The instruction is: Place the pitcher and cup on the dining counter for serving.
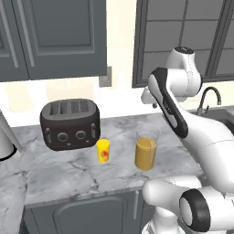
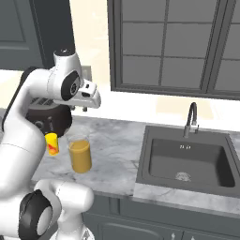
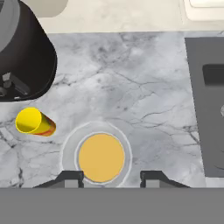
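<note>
The pitcher (image 1: 146,153) (image 2: 80,154) is a tall clear vessel, orange inside, standing upright on the marble counter with the toaster. The small yellow cup (image 1: 103,151) (image 2: 51,143), with a red mark, stands just to its left, apart from it. My gripper (image 1: 152,104) (image 2: 80,108) hangs well above the counter, behind and above the pitcher, pointing down. In the hand view the gripper (image 3: 111,178) is open, its tips framing the pitcher's mouth (image 3: 101,156) far below, with the cup (image 3: 35,122) to the left. Nothing is held. The dining counter is out of view.
A black toaster (image 1: 69,123) (image 3: 22,57) stands behind the cup. A dark sink (image 2: 187,159) (image 3: 210,109) with a faucet (image 2: 191,117) lies right of the pitcher. A white rounded object (image 1: 4,137) sits at the far left. The wall and window are behind.
</note>
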Controlling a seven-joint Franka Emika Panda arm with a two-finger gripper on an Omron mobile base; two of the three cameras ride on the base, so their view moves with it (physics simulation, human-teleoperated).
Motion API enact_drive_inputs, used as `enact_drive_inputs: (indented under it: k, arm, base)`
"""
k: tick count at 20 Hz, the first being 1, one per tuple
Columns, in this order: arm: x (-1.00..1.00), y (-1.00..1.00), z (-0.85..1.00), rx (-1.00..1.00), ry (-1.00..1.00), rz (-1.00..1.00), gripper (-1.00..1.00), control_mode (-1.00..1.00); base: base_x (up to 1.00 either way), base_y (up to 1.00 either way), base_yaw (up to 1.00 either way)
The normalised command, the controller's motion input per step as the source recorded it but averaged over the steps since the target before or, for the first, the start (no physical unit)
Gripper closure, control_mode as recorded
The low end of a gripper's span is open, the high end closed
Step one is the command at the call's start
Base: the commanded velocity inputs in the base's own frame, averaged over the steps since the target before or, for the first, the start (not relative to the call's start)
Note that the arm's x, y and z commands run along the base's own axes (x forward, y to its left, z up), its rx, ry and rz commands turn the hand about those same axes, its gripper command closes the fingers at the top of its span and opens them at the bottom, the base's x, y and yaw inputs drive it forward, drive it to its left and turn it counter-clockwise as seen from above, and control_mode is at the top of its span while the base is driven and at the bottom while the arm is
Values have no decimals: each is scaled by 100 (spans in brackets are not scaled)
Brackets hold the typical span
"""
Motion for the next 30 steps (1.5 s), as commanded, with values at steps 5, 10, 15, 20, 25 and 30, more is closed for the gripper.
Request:
enact_drive_inputs:
  k: [5, 10, 15, 20, 25, 30]
  arm:
    - [-38, 10, -7, 0, -7, 0, -100, -100]
    - [-41, 39, -60, 0, -2, 0, -100, -100]
    - [-32, 8, -82, 0, -10, -2, -100, -100]
    - [-3, 0, -58, 0, -14, -6, -100, -100]
    - [6, 0, -47, 0, -4, -6, -100, -100]
    - [18, 0, -16, 0, 0, 0, -100, -100]
  base:
    - [0, 0, 0]
    - [0, 0, 0]
    - [0, 0, 0]
    - [0, 0, 0]
    - [0, 0, 0]
    - [0, 0, 0]
